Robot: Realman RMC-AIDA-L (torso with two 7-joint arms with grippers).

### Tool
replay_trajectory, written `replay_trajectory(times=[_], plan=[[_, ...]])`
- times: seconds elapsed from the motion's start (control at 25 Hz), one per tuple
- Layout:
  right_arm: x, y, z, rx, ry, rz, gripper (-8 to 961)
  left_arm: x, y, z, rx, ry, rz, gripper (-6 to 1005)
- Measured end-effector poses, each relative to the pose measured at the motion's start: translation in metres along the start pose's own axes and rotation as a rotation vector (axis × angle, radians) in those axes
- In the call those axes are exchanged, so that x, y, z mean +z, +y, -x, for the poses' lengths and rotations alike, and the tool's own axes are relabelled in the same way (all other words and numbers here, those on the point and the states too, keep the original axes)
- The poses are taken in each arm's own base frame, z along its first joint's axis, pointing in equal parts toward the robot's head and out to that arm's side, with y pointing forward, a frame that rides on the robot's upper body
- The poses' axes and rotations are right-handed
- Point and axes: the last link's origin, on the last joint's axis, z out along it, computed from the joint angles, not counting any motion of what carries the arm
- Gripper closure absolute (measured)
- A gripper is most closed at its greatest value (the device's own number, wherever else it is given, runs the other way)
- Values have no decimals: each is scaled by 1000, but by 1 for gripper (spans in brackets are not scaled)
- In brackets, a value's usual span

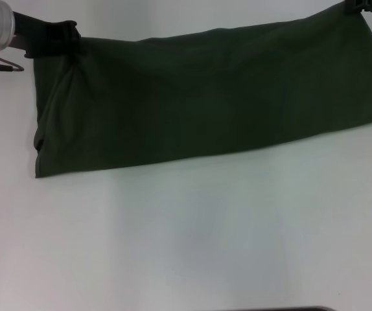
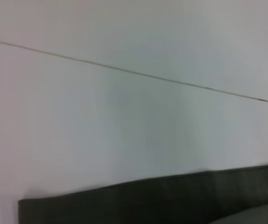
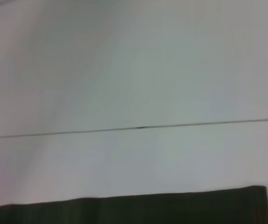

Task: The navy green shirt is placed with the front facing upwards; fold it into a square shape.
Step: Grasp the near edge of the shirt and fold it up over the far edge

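Observation:
The navy green shirt (image 1: pixel 212 97) lies on the white table as a long dark band folded lengthwise, plain side up, with no lettering showing. My left gripper (image 1: pixel 63 37) is at the band's far left corner and shut on the cloth, which bunches into creases beneath it. My right gripper (image 1: pixel 362 5) is only partly in view at the picture's upper edge, pinching the far right corner, where the cloth rises to meet it. The top edge runs taut between the two. An edge strip of the shirt (image 2: pixel 171 198) shows in the left wrist view, and the shirt (image 3: pixel 138 210) shows likewise in the right wrist view.
The white table (image 1: pixel 192 240) stretches in front of the shirt toward me. A thin seam line (image 2: pixel 124 70) crosses the tabletop beyond the shirt, and the same kind of seam (image 3: pixel 138 127) shows in the right wrist view. A dark edge (image 1: pixel 283 309) shows at the table's near side.

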Motion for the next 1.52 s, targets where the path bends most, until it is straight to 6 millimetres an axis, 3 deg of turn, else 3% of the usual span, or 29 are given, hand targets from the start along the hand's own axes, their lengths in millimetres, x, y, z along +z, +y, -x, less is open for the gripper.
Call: replay_trajectory(times=[0.56, 0.96, 1.52], plan=[[5, -1, 20, -35, -82, -77, 918, -3, 5, -18, 7, 60, -27, 957], [33, 10, 5, -124, -62, -146, 913, 8, 12, -20, 47, 51, -102, 933], [37, 14, 8, -183, -58, -172, 907, 10, 13, -16, 59, 31, -115, 900]])
